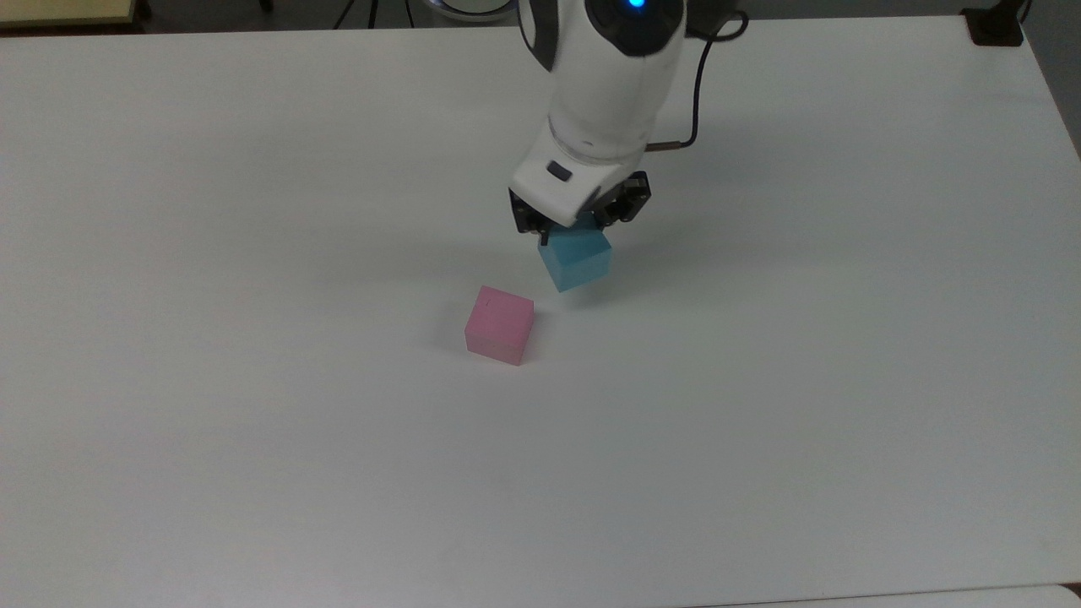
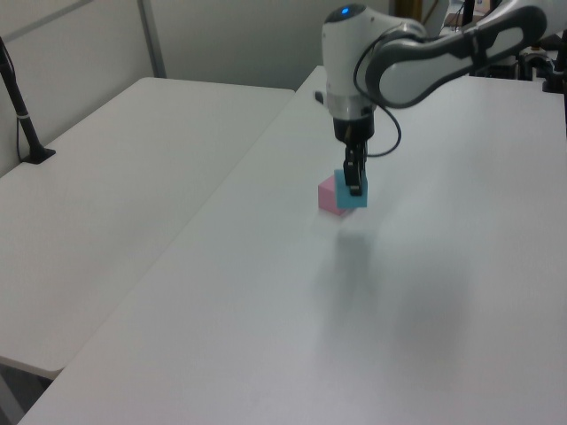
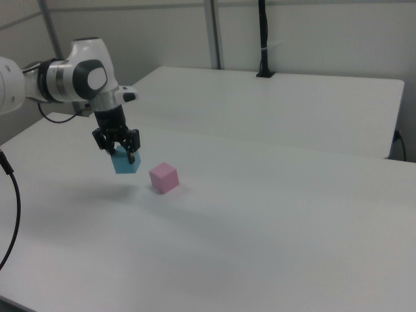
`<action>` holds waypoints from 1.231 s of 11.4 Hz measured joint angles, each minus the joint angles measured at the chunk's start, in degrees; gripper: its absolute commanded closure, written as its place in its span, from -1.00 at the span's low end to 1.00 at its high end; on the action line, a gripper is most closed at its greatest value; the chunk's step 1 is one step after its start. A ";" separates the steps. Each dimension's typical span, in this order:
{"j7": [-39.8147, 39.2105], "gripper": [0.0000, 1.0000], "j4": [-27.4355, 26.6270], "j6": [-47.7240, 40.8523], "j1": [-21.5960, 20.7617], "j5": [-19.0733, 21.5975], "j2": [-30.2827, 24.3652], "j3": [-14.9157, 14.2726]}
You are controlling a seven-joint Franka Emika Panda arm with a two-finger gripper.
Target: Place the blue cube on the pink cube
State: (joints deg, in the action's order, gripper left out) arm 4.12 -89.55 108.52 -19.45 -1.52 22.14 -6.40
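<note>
My gripper [image 1: 576, 226] is shut on the blue cube [image 1: 576, 257], which hangs in the air above the white table [image 1: 253, 211]. The same cube [image 3: 125, 162] hangs under the gripper [image 3: 117, 148] in the right view, clear of the tabletop. The pink cube [image 1: 499, 324] rests on the table, below and to the left of the blue cube in the top view. In the right view the pink cube [image 3: 164, 177] sits just right of the lifted cube. From the left view, the blue cube [image 2: 352, 192] partly overlaps the pink cube [image 2: 330, 195] behind it.
A second white table [image 2: 115, 177] adjoins on the left view's left, with a black post [image 2: 22, 115] clamped at its edge. A black cable [image 1: 697, 93] trails from the wrist. A dark clamp [image 1: 995, 25] sits at the table's far right corner in the top view.
</note>
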 measured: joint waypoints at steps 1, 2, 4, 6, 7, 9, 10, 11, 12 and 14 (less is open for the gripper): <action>2.24 0.45 0.39 -0.03 1.05 0.18 -0.70 -0.02; 4.78 0.44 0.87 -0.03 2.07 0.20 -0.76 -0.11; 8.88 0.44 1.25 -0.03 3.95 0.20 -0.54 -0.22; 12.57 0.38 1.56 1.12 5.28 0.20 0.47 -0.34; 14.58 0.36 1.90 2.62 5.90 0.20 1.44 -0.36; 16.52 -0.27 2.30 4.95 6.57 0.20 3.37 -0.37; 17.57 -0.59 2.37 6.01 6.60 0.20 4.06 -0.37; 18.00 -1.00 2.38 6.99 6.59 0.19 4.66 -0.37; 18.10 -1.00 2.54 7.24 6.59 -0.06 4.92 -0.37; 18.20 -1.00 2.85 7.24 6.59 -0.13 4.92 -0.37</action>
State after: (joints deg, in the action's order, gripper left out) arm 22.32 -86.70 115.76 -12.86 -1.65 27.07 -6.77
